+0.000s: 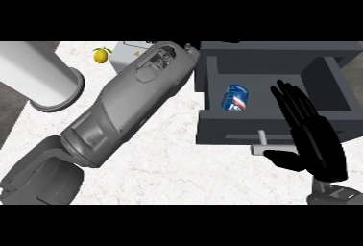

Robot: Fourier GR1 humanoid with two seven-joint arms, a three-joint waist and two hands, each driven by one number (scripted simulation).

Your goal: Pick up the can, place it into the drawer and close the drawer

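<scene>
The blue, red and white can (236, 97) lies inside the open dark grey drawer (212, 126), near its left wall. Nothing holds the can. My right hand (317, 144) is open, its straight fingers reaching up over the drawer's front right part and its thumb pointing left just below the front panel. A pale grey handle (261, 140) sticks out of the drawer front, left of that thumb. My left forearm (127, 101) runs from the lower left up to the drawer's upper left corner. The left hand itself does not show.
A big white cylinder (42, 77) lies at the upper left on the white marble counter (177, 168). A yellow lemon (102, 55) and a white box (127, 54) sit at the back, beside my left forearm.
</scene>
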